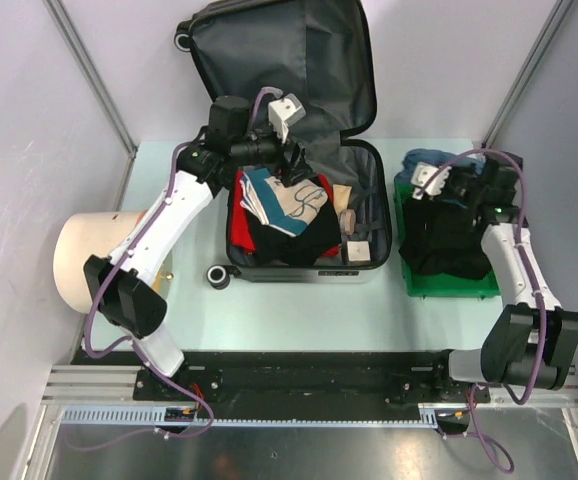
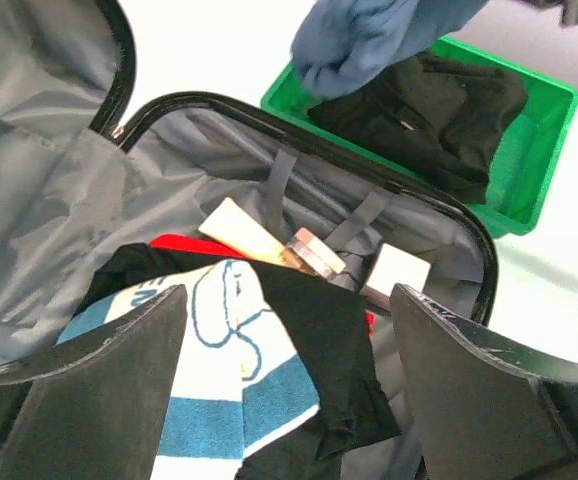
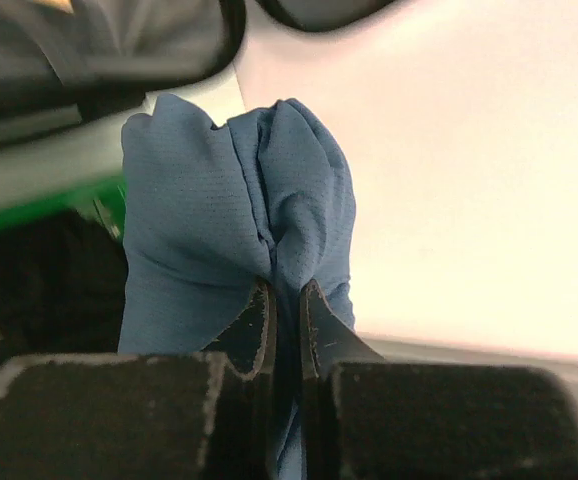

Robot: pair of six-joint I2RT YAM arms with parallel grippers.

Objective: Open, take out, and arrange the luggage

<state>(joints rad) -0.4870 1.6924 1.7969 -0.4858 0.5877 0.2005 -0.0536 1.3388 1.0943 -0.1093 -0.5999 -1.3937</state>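
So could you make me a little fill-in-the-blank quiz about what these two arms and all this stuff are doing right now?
1. The right gripper is shut on a bunched cloth whose colour is ____.
2. The black folded garment lies inside the ____ plastic bin.
3. The small hard-shell suitcase with grey fabric lining has its lid ____.
4. The left gripper, above the clothes in the suitcase, has its jaws apart and holds ____.

Missing words: blue; green; open; nothing
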